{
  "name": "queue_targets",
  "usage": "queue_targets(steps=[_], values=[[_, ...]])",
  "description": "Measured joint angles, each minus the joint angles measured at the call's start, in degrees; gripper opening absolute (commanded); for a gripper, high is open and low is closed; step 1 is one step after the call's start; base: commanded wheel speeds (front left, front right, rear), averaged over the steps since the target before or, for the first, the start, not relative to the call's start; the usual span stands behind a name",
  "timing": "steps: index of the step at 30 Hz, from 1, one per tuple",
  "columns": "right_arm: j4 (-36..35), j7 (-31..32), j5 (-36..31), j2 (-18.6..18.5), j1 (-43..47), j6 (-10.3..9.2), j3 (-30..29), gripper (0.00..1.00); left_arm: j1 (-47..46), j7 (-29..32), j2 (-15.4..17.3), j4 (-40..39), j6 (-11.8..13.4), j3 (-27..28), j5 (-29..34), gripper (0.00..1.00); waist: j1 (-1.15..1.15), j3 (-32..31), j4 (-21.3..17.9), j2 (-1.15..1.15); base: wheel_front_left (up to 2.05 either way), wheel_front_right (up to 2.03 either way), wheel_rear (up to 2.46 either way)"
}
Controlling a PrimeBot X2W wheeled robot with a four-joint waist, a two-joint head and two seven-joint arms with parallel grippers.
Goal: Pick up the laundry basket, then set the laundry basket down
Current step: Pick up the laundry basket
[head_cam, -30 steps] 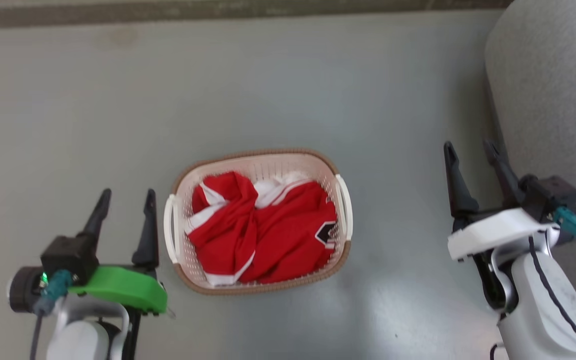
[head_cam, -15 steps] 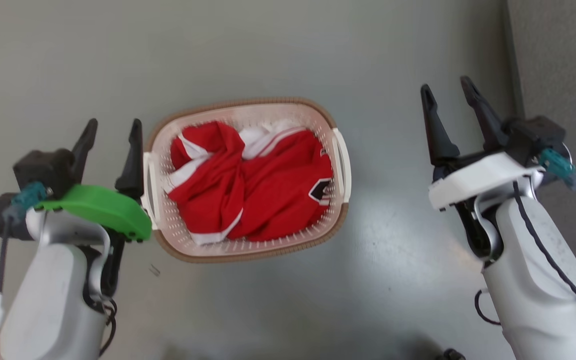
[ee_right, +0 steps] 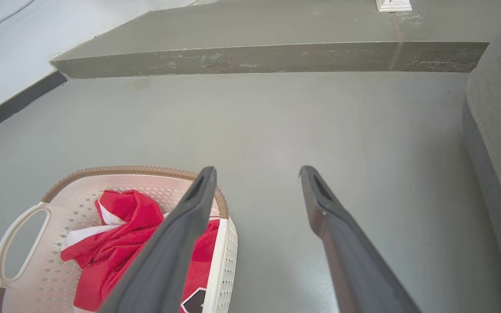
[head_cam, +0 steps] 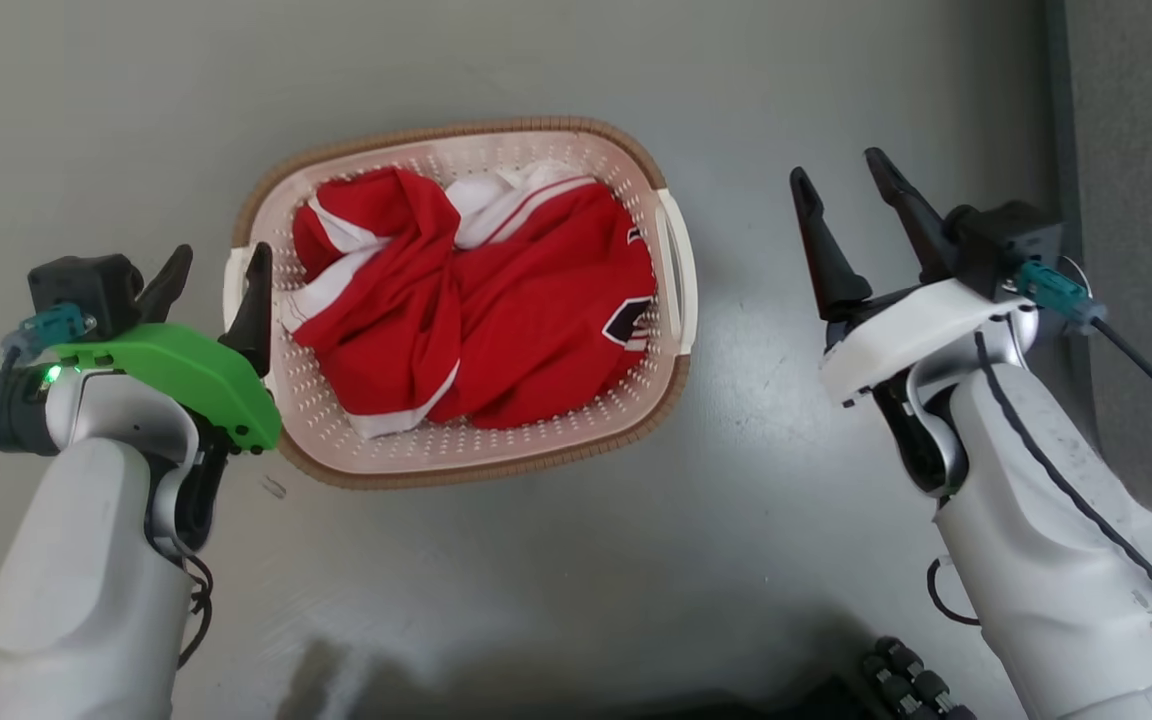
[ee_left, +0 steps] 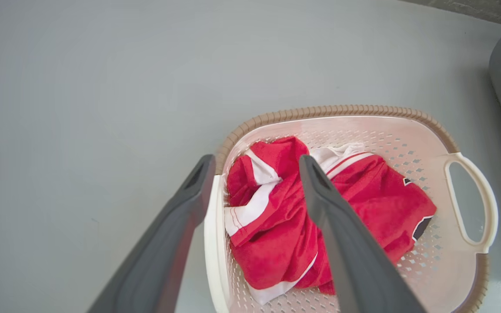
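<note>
Left wrist view: spread left end effector (ee_left: 255, 161) apparently straddles laundry basket (ee_left: 342, 109) at its handle (ee_left: 212, 252).

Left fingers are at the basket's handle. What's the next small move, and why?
Probably swing the right gripper inward toward the white right handle of the cream perforated plastic laundry basket. It hangs open, apart from the basket, while the open left gripper straddles the left handle.

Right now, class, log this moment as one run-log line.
phase: pre-grasp | laundry basket: on floor, holds red garment | left claw: open, fingers astride left handle | right claw: open, apart from basket
</note>
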Motion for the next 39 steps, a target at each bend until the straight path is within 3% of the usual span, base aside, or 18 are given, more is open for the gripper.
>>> queue_targets(steps=[22,39], values=[[8.8,0.0,7.8,-0.1,-6.8,1.0,10.9,1.0,-9.0,0.9,1.1,16.4,-2.5,1.3,-2.9,1.0,0.0,8.2,-0.7,0.0,0.0,0.0,0.0],[17.5,3.8,10.7,-0.2,-13.9,1.49,16.5,1.0,-18.0,0.9,0.8,25.2,-3.7,-1.3,-4.0,1.0,-0.01,13.8,0.1,0.0,0.0,0.0,0.0]])
